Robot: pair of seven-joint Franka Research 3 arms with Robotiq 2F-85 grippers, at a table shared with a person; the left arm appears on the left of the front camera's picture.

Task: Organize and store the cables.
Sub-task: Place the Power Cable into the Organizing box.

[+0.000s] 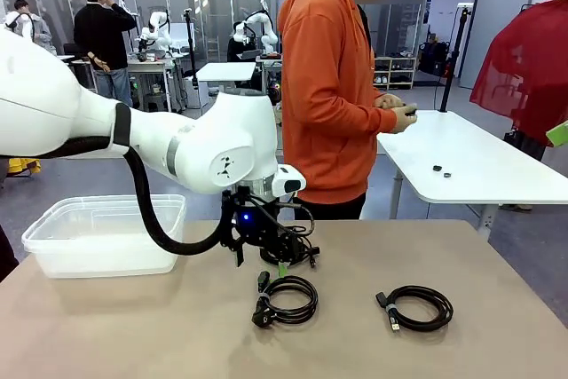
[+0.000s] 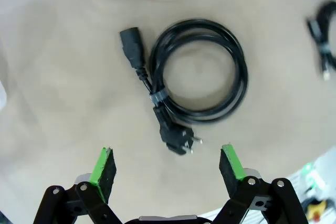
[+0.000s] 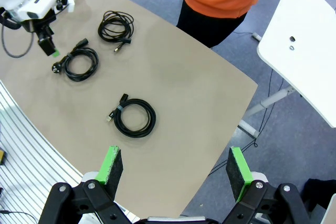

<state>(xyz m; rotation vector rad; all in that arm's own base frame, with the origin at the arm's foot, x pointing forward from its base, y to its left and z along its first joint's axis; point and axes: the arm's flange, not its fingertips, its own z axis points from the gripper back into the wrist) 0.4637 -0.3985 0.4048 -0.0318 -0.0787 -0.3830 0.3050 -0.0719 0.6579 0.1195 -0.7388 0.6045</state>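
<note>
Left arm [image 1: 53, 104], the white bulk closest to the front camera, reaches in from nine o'clock. It carries the left gripper [image 2: 167, 163] low over the table [image 1: 133, 335], its green pads wide apart with nothing between them. The right gripper [image 3: 175, 167] hangs high above the table's edge, equally spread and empty.

At nine o'clock of the left gripper sits the clear bin [image 1: 53, 241], empty as far as I can tell and well apart from every cable. Three cables lie on the tabletop. The power cord [image 1: 286, 299] is coiled just at six o'clock of the left gripper in the front view. A second coil [image 1: 419, 308] lies at three o'clock of that cord. A third coil [image 1: 302, 244] is partly hidden behind the gripper, at twelve o'clock.

The largest risk, I judge, is a poor grasp on the power cord. From the left wrist camera its ring lies at twelve o'clock of the pads, while its plug [image 2: 178, 139] points toward six, between them. Closing there would catch the plug alone, and the coil would dangle and drag. The small tie [image 2: 157, 98] might then slip and let the loops fall open.

A lesser risk is the third coil. It lies near enough that a descending finger could snag one of its loops. Smallest is the bin, which looks light, so a swinging cord could nudge it toward the table's nine o'clock edge.
</note>
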